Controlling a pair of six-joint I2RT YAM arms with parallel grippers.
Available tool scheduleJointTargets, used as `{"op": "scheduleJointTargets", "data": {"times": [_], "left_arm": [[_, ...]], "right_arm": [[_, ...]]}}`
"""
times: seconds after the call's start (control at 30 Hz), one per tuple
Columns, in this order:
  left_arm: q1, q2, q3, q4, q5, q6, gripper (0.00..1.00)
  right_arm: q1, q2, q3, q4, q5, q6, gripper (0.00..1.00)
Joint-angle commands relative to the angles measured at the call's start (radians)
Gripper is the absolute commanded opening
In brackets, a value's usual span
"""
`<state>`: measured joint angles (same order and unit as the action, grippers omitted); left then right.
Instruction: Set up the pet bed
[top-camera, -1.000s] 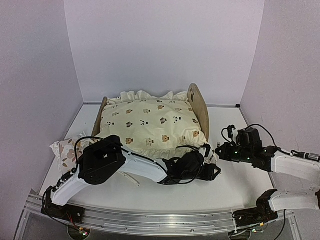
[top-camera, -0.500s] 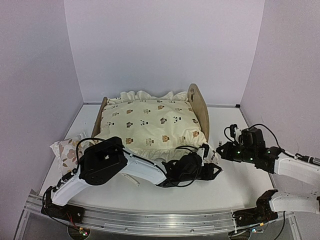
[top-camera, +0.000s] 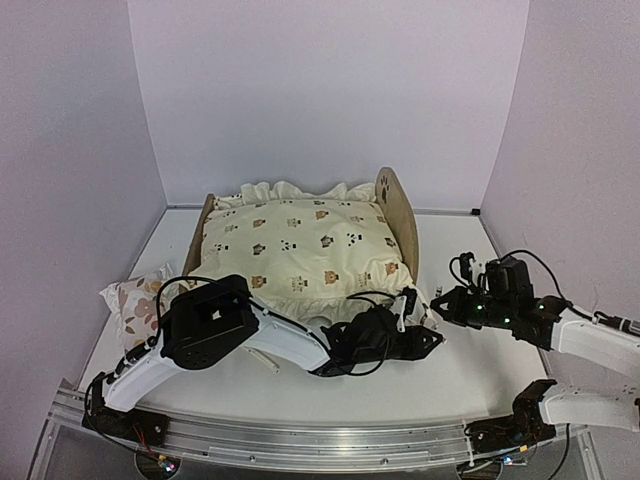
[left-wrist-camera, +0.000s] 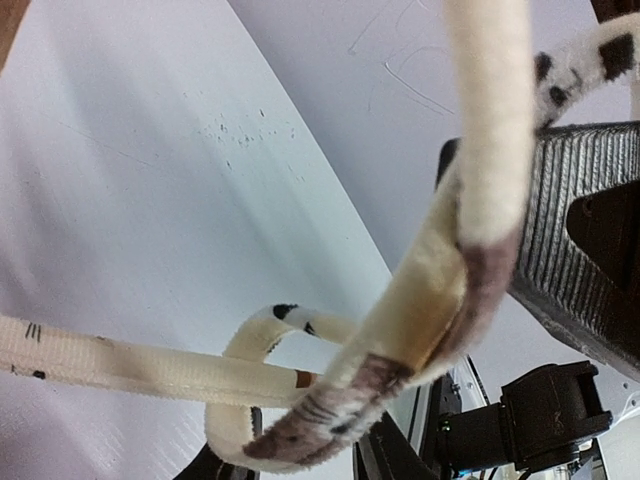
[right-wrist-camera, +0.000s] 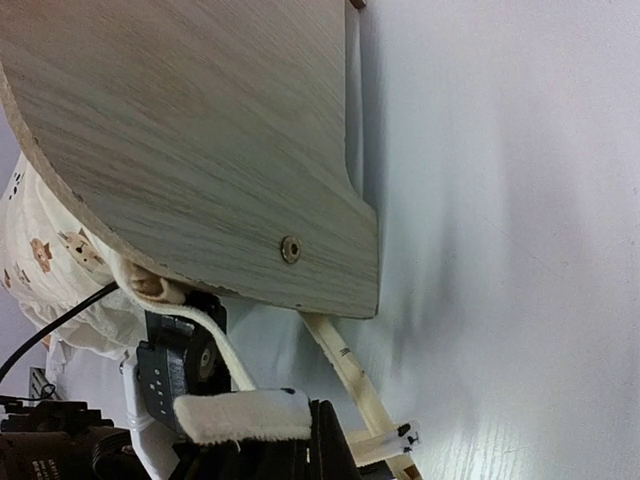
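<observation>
Left end effector (top-camera: 426, 339): arm outstretched, closure unclear; right end effector (top-camera: 440, 304) pinching tie (right-wrist-camera: 240, 415).

Lab test booth; plain white walls (top-camera: 330, 90), aluminium mounting rail (top-camera: 300, 432).

Top view high at near edge, facing down worktop (top-camera: 470, 370), wrist views very close, sharing cushion tie (left-wrist-camera: 420, 300) by pet bed (right-wrist-camera: 200, 130)

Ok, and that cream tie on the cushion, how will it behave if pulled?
Probably floppy: the tie bends and loops freely in the left wrist view. Its surface looks fuzzy, so likely grippy rather than slippery. A hard pull may drag the soft cushion along with it.
</observation>
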<state>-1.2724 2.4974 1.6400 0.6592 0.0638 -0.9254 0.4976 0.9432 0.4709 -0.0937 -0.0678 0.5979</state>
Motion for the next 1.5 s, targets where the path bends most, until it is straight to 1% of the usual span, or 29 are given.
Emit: {"op": "scheduleJointTargets", "data": {"times": [0.0,0.13,0.23,0.27,0.33,0.43,0.53,0.67,0.73,0.83,0.87,1.1,1.27,1.37,1.47], "left_arm": [[0.040,0.022,-0.032,0.065,0.005,-0.048,0.44],[0.039,0.007,-0.080,0.126,0.016,-0.068,0.53],[0.040,-0.007,-0.111,0.139,0.014,-0.068,0.52],[0.040,-0.010,-0.119,0.143,0.011,-0.070,0.51],[0.040,-0.012,-0.129,0.150,0.005,-0.074,0.45],[0.040,-0.020,-0.143,0.163,-0.006,-0.083,0.42],[0.039,-0.028,-0.153,0.179,-0.010,-0.085,0.35],[0.038,-0.039,-0.163,0.189,-0.014,-0.084,0.20],[0.037,-0.043,-0.169,0.197,-0.013,-0.083,0.15],[0.038,-0.049,-0.180,0.207,-0.011,-0.082,0.03],[0.038,-0.052,-0.185,0.208,-0.012,-0.082,0.01],[0.033,-0.113,-0.269,0.199,-0.002,-0.073,0.00],[0.020,-0.182,-0.348,0.137,0.002,-0.038,0.00],[0.011,-0.217,-0.404,0.117,-0.018,-0.027,0.00],[0.000,-0.241,-0.428,0.079,-0.040,-0.005,0.00]], "right_arm": [[-0.004,-0.009,0.008,-0.006,-0.063,0.049,0.00],[-0.004,-0.032,0.005,-0.023,-0.073,0.070,0.00],[-0.003,-0.050,0.013,-0.050,-0.086,0.086,0.00],[-0.004,-0.053,0.016,-0.055,-0.095,0.094,0.00],[-0.003,-0.055,0.020,-0.058,-0.117,0.110,0.00],[-0.003,-0.053,0.016,-0.060,-0.133,0.122,0.00],[-0.003,-0.046,0.009,-0.058,-0.136,0.126,0.00],[-0.003,-0.038,0.004,-0.058,-0.139,0.127,0.00],[-0.003,-0.037,0.002,-0.057,-0.137,0.125,0.00],[-0.003,-0.035,-0.001,-0.057,-0.134,0.123,0.00],[-0.003,-0.036,-0.001,-0.057,-0.131,0.122,0.00],[-0.004,-0.050,0.019,-0.058,-0.067,0.066,0.00],[-0.004,-0.064,0.049,-0.060,0.042,-0.013,0.00],[-0.004,-0.045,0.079,-0.060,0.097,-0.053,0.00],[-0.004,-0.012,0.117,-0.059,0.124,-0.078,0.00]]}}
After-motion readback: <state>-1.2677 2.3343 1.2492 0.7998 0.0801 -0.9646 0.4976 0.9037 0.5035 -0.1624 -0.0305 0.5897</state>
